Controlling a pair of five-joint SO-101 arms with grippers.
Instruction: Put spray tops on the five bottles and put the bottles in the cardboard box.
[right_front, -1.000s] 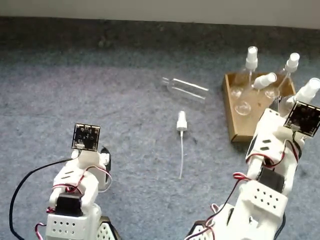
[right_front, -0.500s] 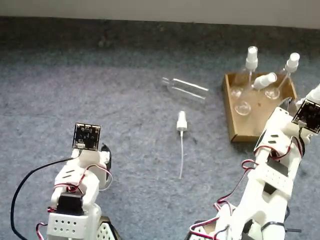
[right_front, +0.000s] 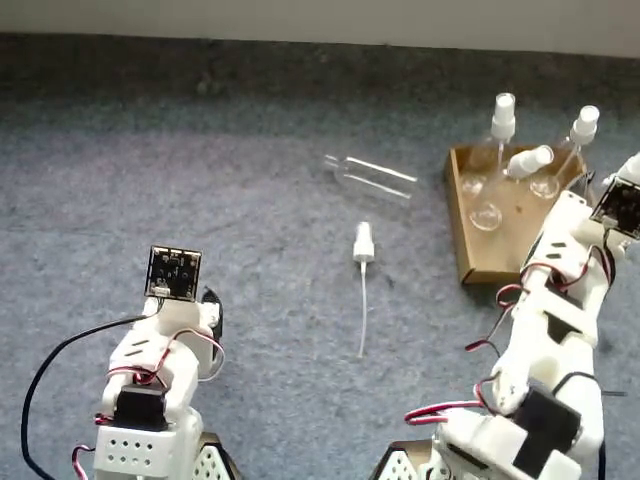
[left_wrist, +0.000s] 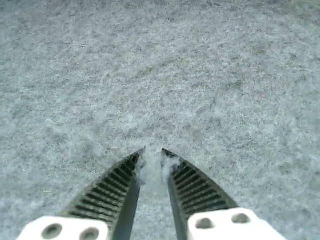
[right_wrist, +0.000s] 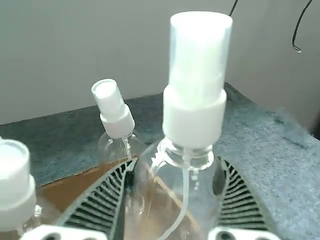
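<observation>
My right gripper (right_wrist: 177, 162) is shut on a clear bottle (right_wrist: 192, 115) with a white spray top, held upright at the right side of the cardboard box (right_front: 468, 225). Three more topped bottles (right_front: 503, 116) (right_front: 582, 126) (right_front: 530, 160) stand or lean in the box. One bare bottle (right_front: 370, 178) lies on the carpet left of the box. Below it lies a loose spray top (right_front: 363, 243) with its long tube. My left gripper (left_wrist: 152, 152) rests low on the carpet at the near left, jaws nearly together with nothing between them.
Grey carpet covers the table, with a dark band along the far edge (right_front: 200, 60). A wall rises behind the box (right_wrist: 75, 45). The left arm's cable (right_front: 50, 370) loops at the near left.
My right arm has stretched out and swung toward the right edge of the high view, carrying the bottle along the box's right side. The left arm has stayed put.
</observation>
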